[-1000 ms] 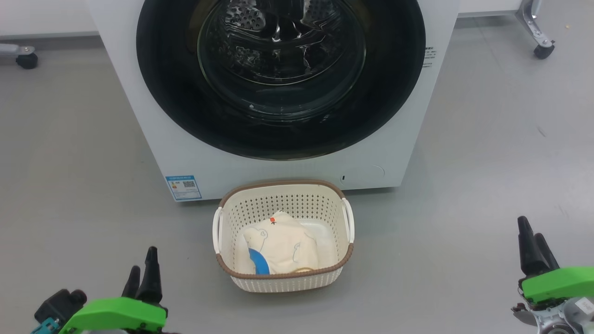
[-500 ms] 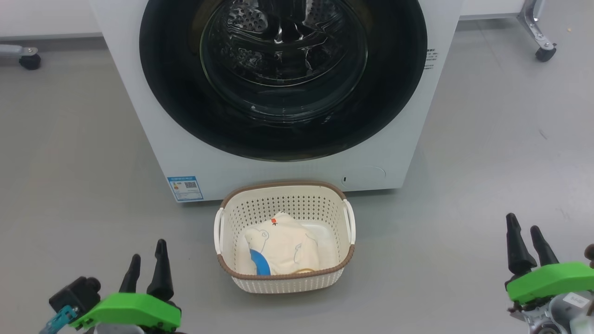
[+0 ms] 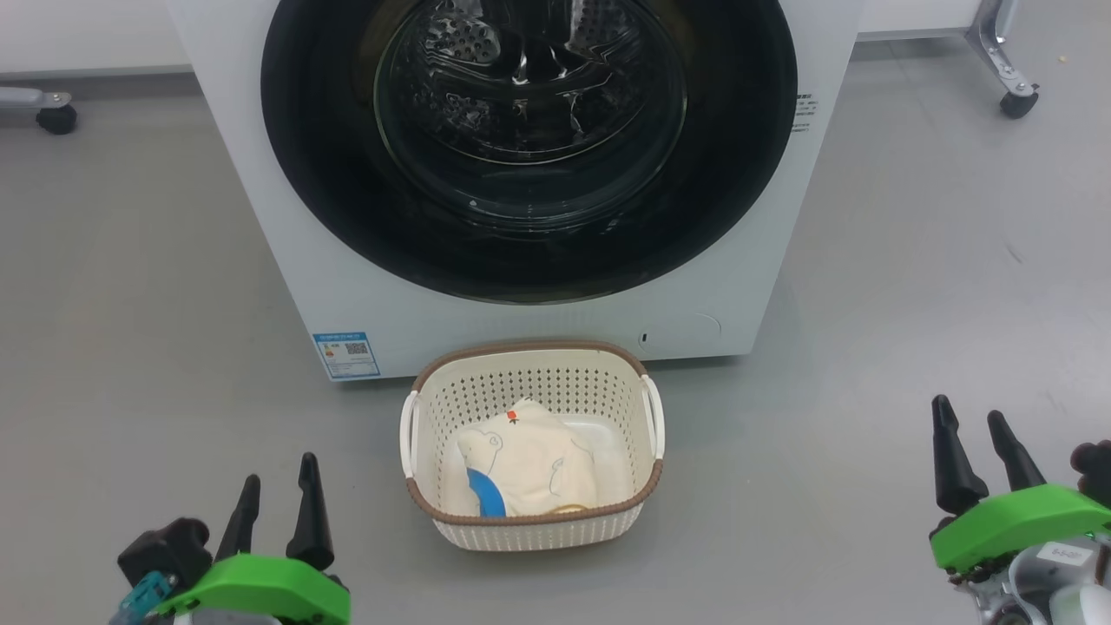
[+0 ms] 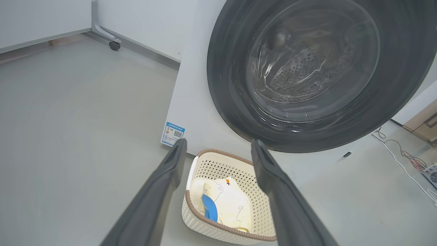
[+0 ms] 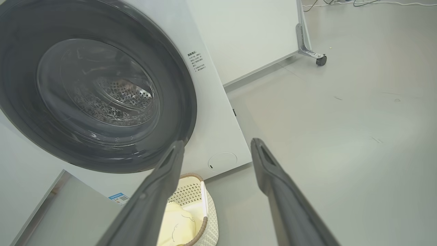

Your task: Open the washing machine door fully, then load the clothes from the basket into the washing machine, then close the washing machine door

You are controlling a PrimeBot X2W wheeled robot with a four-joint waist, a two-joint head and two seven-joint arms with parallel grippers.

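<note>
The white washing machine stands ahead with its black-rimmed round door shut against the front; the steel drum shows through the glass. On the floor before it sits the cream basket, holding the cream-white clothes with a blue patch and an orange tag. My left gripper is open at the lower left, well apart from the basket, with nothing between its fingers. At the lower right my right gripper is open and empty too. The left wrist view looks past the open gripper at the basket, clothes and door. The right wrist view has the door beyond the open gripper.
Grey floor spreads on both sides of the washer. Caster feet of white panels stand at the back left and back right. Cables lie on the floor to the washer's right. A blue sticker marks the lower left front.
Both grippers have shifted slightly toward the middle and their fingers have turned to show more spread. The view rose a little at first. Washer, basket and clothes have not moved.
</note>
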